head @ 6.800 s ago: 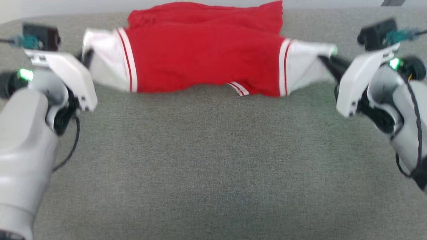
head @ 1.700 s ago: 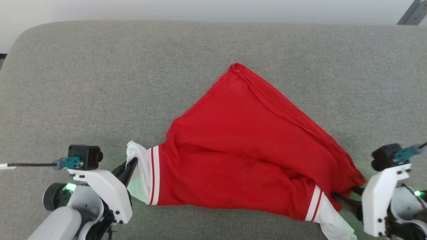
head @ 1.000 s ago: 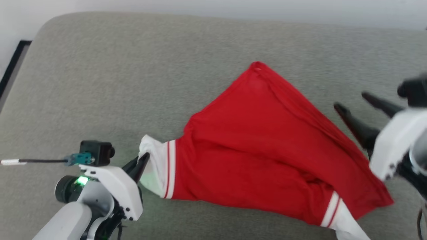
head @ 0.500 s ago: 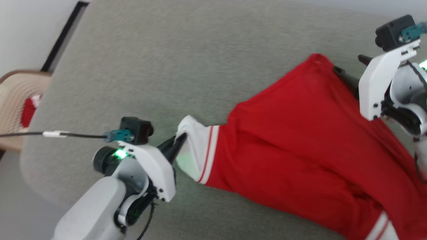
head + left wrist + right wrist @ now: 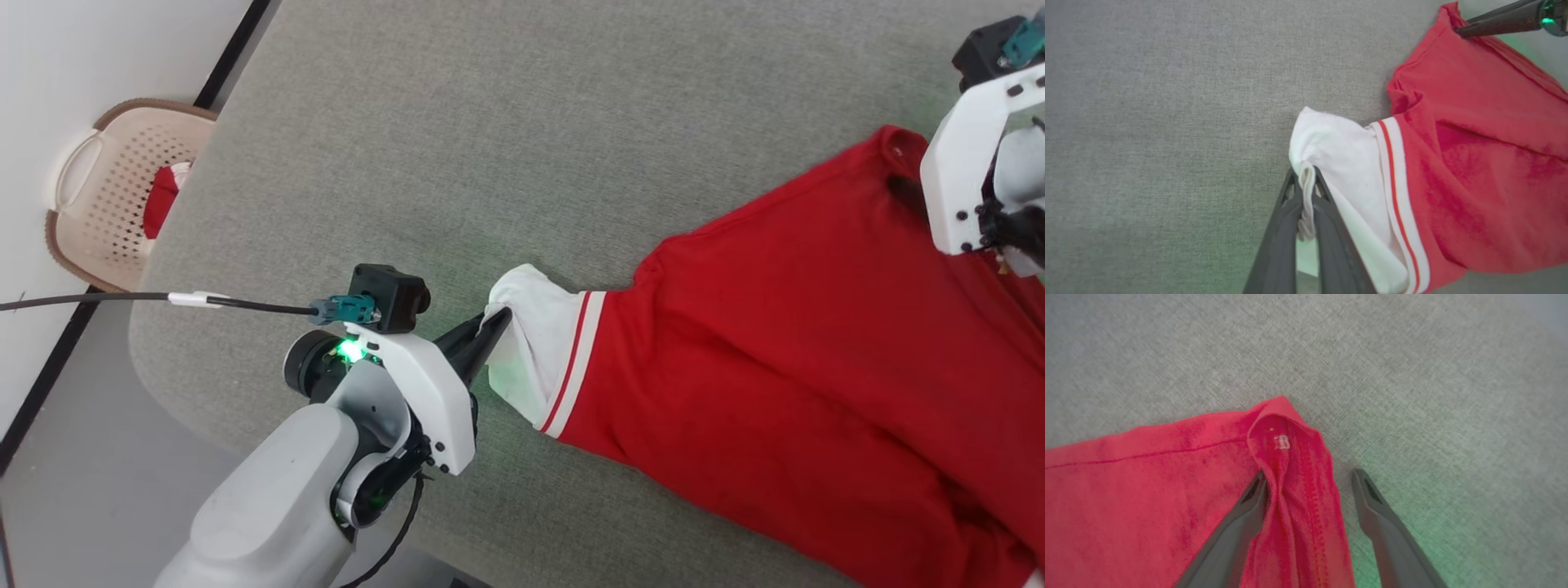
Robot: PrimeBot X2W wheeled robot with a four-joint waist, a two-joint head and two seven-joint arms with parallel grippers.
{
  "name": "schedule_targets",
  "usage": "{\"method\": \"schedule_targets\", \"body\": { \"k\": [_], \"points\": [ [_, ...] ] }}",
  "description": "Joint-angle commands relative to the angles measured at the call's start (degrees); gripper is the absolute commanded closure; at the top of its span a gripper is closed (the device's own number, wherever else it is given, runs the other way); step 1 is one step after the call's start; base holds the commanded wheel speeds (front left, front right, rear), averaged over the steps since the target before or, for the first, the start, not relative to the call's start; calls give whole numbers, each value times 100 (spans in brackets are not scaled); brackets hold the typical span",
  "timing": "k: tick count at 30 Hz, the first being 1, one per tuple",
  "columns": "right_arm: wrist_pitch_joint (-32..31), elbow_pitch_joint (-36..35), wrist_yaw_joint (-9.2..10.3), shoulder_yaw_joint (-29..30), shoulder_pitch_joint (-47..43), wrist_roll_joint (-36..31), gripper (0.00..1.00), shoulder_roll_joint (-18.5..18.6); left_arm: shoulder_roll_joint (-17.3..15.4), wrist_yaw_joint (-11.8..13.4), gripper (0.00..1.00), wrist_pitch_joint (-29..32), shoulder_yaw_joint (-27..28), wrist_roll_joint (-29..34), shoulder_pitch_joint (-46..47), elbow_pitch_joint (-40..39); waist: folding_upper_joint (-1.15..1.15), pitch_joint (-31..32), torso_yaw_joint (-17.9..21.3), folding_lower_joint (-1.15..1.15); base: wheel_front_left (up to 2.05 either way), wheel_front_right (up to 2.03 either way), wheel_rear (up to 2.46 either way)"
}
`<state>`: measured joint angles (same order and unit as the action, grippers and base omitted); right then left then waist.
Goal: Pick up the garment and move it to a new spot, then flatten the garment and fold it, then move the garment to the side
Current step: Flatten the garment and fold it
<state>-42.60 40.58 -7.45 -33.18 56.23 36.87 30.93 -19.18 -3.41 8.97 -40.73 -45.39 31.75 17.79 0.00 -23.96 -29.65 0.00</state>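
Nearest, the left gripper (image 5: 1306, 179) stays pinched tight on the white sleeve (image 5: 531, 351), holding that end of the garment (image 5: 775, 367), which lies spread on the grey cushion (image 5: 490, 122). The right gripper (image 5: 1310, 477) has let go of the other sleeve and swung out to the far red corner (image 5: 1278, 416), which looks like a re-grip for flattening. Its jaws stand wide astride the bunched corner, one finger (image 5: 1249, 502) touching cloth, nothing held yet.

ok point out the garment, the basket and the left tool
garment (image 5: 775, 367), head view, red body panel
basket (image 5: 114, 214), head view, perforated inner wall
left tool (image 5: 1303, 177), left wrist view, between its fingertips, shut on the white sleeve end
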Motion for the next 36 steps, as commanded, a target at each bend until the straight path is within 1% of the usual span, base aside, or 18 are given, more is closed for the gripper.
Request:
{"method": "schedule_targets", "body": {
  "k": [1, 2, 4, 6, 7, 9, 11, 16, 20, 24, 27, 31, 36],
  "points": [
    [-422, 419, -7, -389, -566, 84, 0, -144, 32, -20, 100, -56, -9, 13, 101, 33, 0, -35, -33, 0, 0, 0, 0],
    [-614, 516, -24, -576, -670, 188, 0, -159, 42, -44, 100, -50, -15, 8, 122, 81, 0, -36, -39, 0, 0, 0, 0],
    [-888, 664, -26, -761, -765, 401, 0, -200, 56, -64, 100, -77, -18, -6, 156, 162, 0, -33, -32, 0, 0, 0, 0],
    [-958, 623, -31, -938, -759, 549, 0, -237, 46, -84, 100, -101, -10, -23, 197, 240, 0, -13, 1, 0, 0, 0, 0],
    [-920, 557, -32, -989, -717, 609, 100, -224, 26, -92, 100, -100, 3, -30, 217, 277, 0, 1, 33, 0, 0, 0, 0],
    [-727, 433, -31, -1074, -522, 656, 100, -118, -42, -105, 100, -93, 14, -12, 258, 333, 0, 43, 106, 0, 0, 0, 0],
    [-484, 314, -18, -1041, -266, 729, 100, 7, -111, -116, 100, -82, 53, -17, 297, 368, 0, 98, 194, 0, 0, 0, 0],
    [18, -60, -2, -1023, 186, 975, 100, 251, -466, -80, 100, 91, 169, 28, 500, 303, 0, 307, 495, 0, 0, 0, 0],
    [404, -417, -3, -1038, 290, 1175, 100, 366, -867, -66, 100, 394, 224, 91, 674, 117, 0, 543, 809, 0, 0, 0, 0],
    [721, -666, -3, -936, 218, 1332, 100, 619, -1268, -40, 100, 791, 293, 137, 927, -120, 0, 806, 1128, 0, 0, 0, 0],
    [882, -906, -3, -840, 170, 1417, 100, 745, -1586, 2, 100, 1067, 382, 168, 1136, -244, 0, 982, 1373, 0, 0, 0, 0],
    [998, -1211, -1, -595, 102, 1451, 100, 990, -1900, -8, 100, 1406, 442, 199, 1454, -341, 0, 1196, 1664, 0, 0, 0, 0],
    [991, -1631, 4, -220, 10, 1472, 100, 1110, -2103, -17, 100, 1716, 494, 230, 1807, -444, 0, 1445, 1951, 0, 0, 0, 0]
  ]
}}
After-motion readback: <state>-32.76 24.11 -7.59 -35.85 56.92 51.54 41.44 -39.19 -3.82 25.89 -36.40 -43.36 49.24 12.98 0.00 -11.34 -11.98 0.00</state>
